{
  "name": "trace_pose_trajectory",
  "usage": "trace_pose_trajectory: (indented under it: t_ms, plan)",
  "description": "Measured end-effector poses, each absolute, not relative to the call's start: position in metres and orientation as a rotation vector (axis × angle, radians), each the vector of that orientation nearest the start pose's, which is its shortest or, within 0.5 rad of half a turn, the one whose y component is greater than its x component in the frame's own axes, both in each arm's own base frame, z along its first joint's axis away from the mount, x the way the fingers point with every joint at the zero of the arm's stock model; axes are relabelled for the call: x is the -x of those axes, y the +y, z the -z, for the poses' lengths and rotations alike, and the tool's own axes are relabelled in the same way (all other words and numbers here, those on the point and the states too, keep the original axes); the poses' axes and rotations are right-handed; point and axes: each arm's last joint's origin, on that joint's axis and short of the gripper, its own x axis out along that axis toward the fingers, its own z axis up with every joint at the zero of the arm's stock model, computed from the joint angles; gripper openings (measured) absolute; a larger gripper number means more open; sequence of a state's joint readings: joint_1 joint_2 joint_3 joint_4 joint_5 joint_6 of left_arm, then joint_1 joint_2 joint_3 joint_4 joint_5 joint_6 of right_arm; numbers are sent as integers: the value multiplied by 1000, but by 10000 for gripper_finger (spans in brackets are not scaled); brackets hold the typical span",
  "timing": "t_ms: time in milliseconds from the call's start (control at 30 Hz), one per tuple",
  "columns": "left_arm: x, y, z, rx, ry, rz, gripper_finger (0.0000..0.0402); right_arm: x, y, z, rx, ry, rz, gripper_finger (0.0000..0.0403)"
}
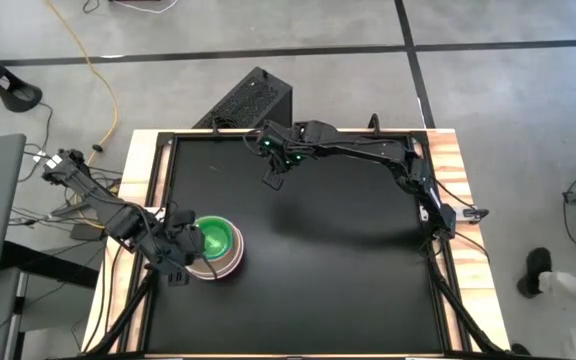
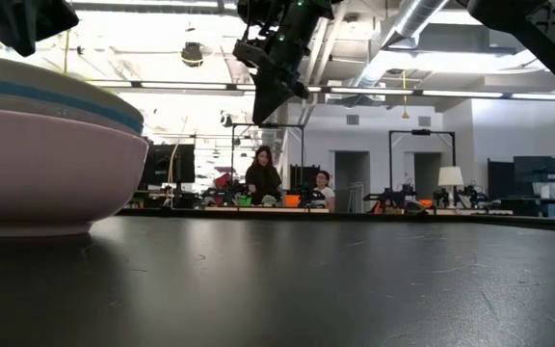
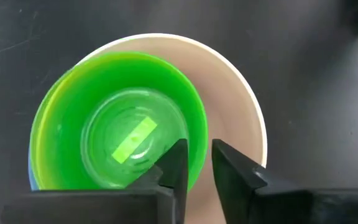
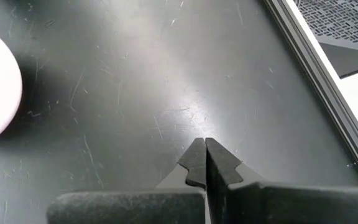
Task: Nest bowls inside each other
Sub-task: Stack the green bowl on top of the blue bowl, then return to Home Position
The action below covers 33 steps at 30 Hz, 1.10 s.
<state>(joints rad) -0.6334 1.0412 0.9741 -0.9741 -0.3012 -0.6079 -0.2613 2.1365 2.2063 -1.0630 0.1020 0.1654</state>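
Nesting near the table's left edge, the light, stiff, slippery bowls (image 1: 213,248) are best pinched by the rim; left gripper (image 3: 196,163) hovers released above them, right gripper (image 4: 204,155) clenched empty.

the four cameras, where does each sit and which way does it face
High: overhead, straight down; both arms, bowl stack.
Low: table height, facing the room; stack's pink bowl, right tool above.
Left wrist: down past left tool onto green bowl.
Right wrist: down past shut right tool onto bare table.
All share the stack.
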Motion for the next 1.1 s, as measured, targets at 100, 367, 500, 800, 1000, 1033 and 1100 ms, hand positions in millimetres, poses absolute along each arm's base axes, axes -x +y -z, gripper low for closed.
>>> trace_pose_trajectory:
  t_ms: [100,367,500,800,1000,1033,1100]
  plan:
    - [-153,-102,-292,88,972,9,83,-438,-120,-322,-230,966,415,11]
    - [-157,-102,-337,53,801,29,122,-429,-112,-334,-238,978,356,11]
    - [-158,-96,-368,-138,591,-44,119,-412,-89,-364,-175,948,293,11]
    - [-166,-49,-378,-230,404,-48,104,-335,-32,-401,-16,849,133,11]
    - [-140,-12,-357,-115,274,45,94,-268,-21,-362,-19,586,118,11]
    - [-132,-9,-354,-89,218,55,93,-258,-20,-351,-26,527,108,11]
    - [-117,-6,-344,-52,103,80,91,-238,-18,-332,-37,394,79,11]
